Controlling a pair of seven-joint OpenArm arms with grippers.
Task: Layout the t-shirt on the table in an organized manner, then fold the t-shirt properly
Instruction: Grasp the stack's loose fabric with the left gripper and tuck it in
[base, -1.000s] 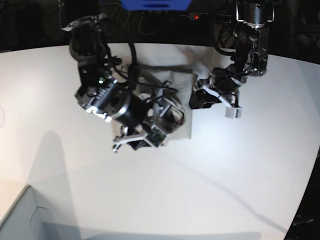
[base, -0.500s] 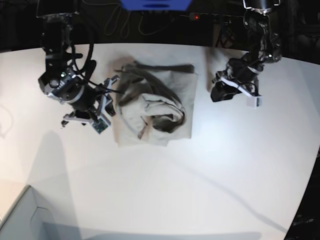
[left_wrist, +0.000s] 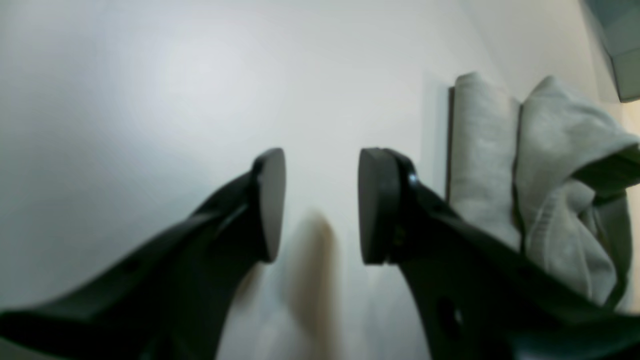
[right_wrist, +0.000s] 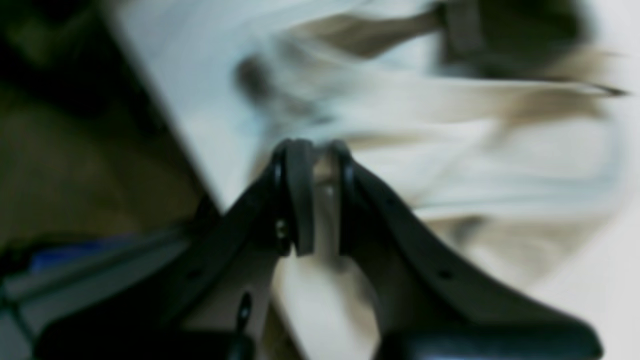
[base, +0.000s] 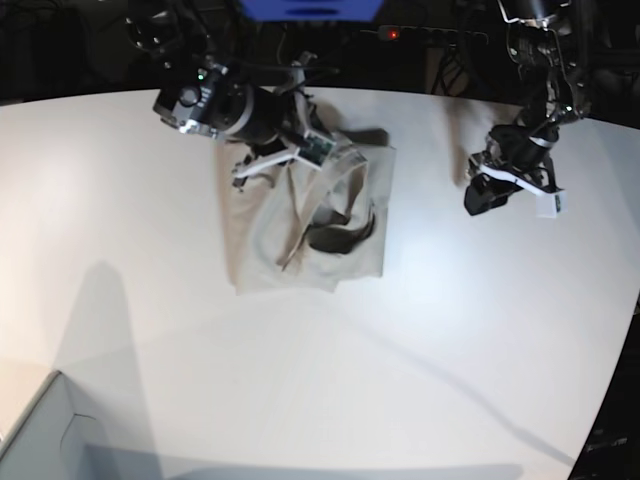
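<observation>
Black arms, dark cables, curved black jaws (rounded pads)

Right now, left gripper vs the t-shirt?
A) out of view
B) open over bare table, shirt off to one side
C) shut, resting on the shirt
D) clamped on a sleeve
B: in the left wrist view the left gripper stands open over bare table, with the t-shirt lying beside it.

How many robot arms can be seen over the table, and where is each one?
2. The right arm is at the far edge of the table, over the shirt. The left arm hangs beside the shirt, above bare table.
</observation>
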